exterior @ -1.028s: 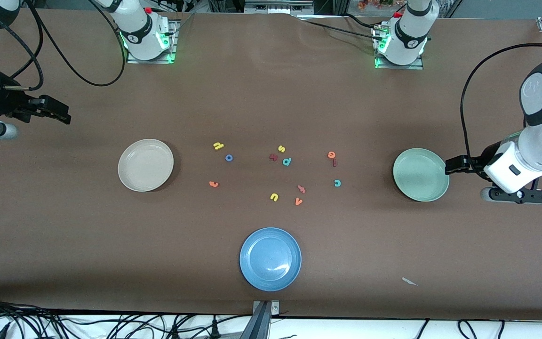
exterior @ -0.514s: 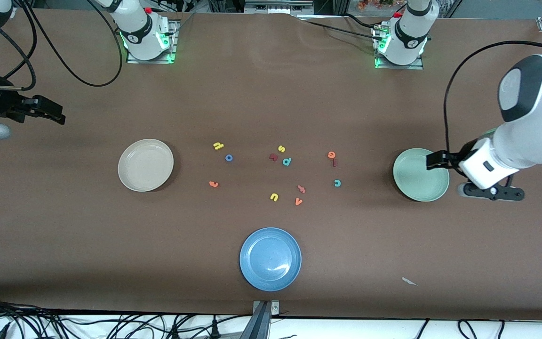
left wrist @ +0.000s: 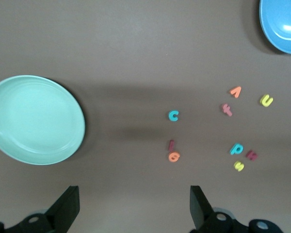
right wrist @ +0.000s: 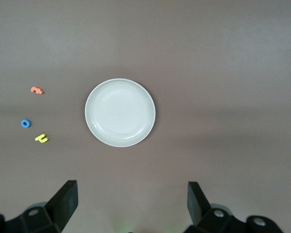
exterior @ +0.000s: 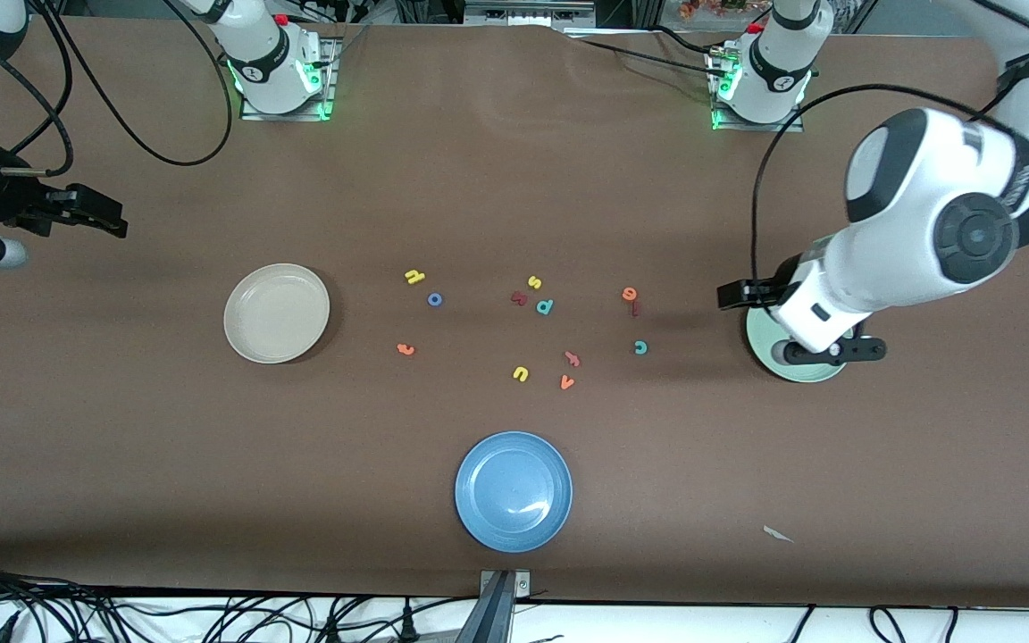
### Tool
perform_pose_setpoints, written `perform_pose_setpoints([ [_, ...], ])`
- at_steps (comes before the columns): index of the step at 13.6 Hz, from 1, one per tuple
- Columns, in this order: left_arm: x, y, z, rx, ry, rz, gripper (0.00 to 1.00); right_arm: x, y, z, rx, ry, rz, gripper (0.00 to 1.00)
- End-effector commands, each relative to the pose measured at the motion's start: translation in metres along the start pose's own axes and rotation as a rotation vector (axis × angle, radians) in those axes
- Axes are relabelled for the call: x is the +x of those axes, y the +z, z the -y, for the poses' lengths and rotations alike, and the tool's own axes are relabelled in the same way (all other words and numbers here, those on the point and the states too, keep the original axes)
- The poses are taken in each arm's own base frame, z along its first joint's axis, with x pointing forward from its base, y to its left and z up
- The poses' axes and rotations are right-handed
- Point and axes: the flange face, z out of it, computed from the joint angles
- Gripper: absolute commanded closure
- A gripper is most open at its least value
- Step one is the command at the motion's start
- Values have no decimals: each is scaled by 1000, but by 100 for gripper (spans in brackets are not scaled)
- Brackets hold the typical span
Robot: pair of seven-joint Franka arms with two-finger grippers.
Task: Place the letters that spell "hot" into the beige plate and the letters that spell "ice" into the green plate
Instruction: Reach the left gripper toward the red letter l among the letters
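Observation:
The beige plate lies toward the right arm's end, with yellow "h", blue "o" and orange "t" on the table beside it. The green plate is partly covered by the left arm. Orange "e", dark red "i" and teal "c" lie close to it. My left gripper hangs open and empty over that plate's rim. My right gripper waits open and empty at its table end.
A blue plate sits nearest the front camera. Mid-table lie a yellow "s", a teal "p", a red letter, a yellow "u", an orange "v" and a pink letter. A paper scrap lies near the front edge.
The left arm has swung in from the table's end across the green plate toward the letters. The right gripper has barely shifted. No letter has moved.

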Motion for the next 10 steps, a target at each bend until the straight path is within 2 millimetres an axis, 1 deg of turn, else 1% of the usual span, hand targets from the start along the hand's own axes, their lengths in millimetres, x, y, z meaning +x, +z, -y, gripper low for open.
perform_pose_setpoints([
  [1,-10,45,-34,-19,-86,-36,0,11,17,21,50,-30,42,0],
  [3,-25,95,-52,-9,-111,-46,0,19,27,34,50,-50,39,0],
  [4,-33,119,-54,4,-117,-51,1,22,32,47,48,-70,38,0],
  [5,-37,134,-56,16,-122,-80,1,26,37,58,45,-86,34,0],
  [6,-45,154,-60,22,-133,-98,1,31,46,71,42,-108,37,0],
  [7,-53,175,-63,23,-139,-127,1,34,54,89,37,-132,38,0],
  [8,-59,189,-62,11,-159,-155,1,36,61,111,36,-162,3,0],
  [9,-62,201,-61,2,-168,-166,1,35,77,120,36,-139,-4,0],
  [10,-67,218,-65,13,-165,-150,2,32,89,140,46,-116,-24,0],
])
